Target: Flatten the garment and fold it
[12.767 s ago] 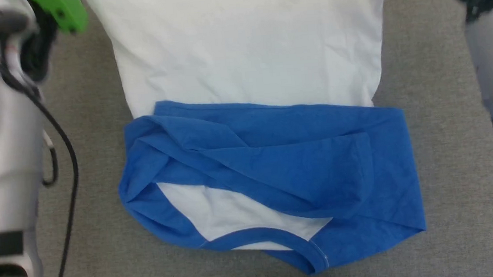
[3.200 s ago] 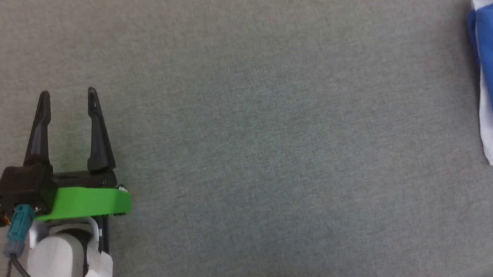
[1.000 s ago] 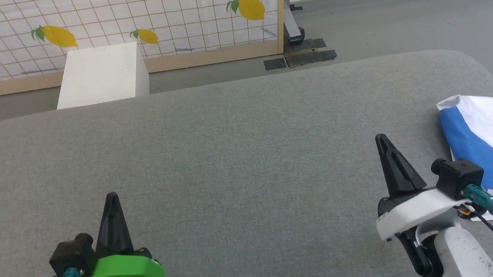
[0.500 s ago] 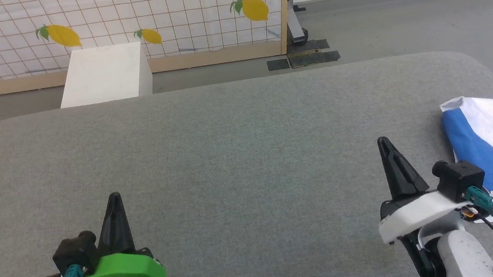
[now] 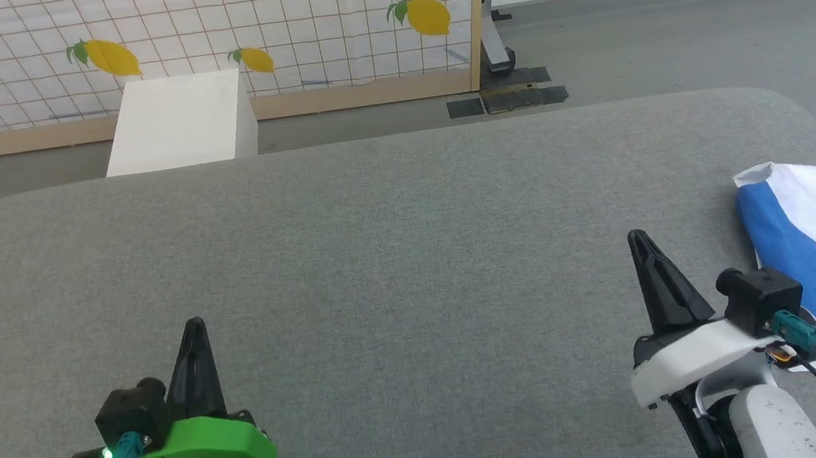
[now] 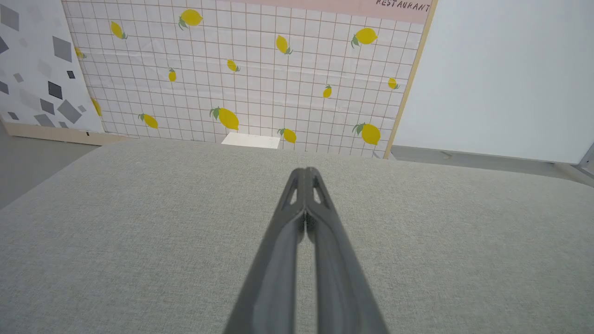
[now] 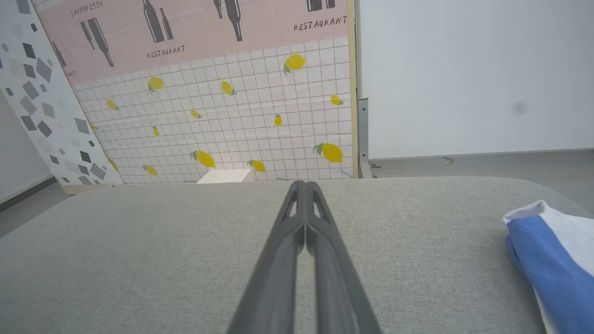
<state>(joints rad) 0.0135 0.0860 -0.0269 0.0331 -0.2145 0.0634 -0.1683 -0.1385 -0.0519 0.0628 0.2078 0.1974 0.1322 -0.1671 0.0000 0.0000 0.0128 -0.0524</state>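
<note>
The garment (image 5: 811, 255) lies folded into a compact blue and white bundle at the right edge of the grey table, partly cut off by the head view's border; it also appears as the garment (image 7: 552, 260) at the right of the right wrist view. My right gripper (image 5: 632, 239) hovers just left of it, shut with nothing between its fingers. My left gripper (image 5: 195, 323) is at the lower left, also shut and empty. Each wrist view confirms the fingertips pressed together: left gripper (image 6: 305, 170), right gripper (image 7: 304, 184).
The grey padded table (image 5: 396, 259) spreads wide between both arms. Beyond its far edge stands a white box (image 5: 181, 123) on the floor, before a lemon-patterned tiled panel (image 5: 218, 40) with a wooden frame. A metal stand base (image 5: 506, 94) sits on the floor.
The head camera has drifted slightly, shifting the whole scene a little right and down. Both grippers stay shut in nearly the same places; a green light now glows on the left wrist.
</note>
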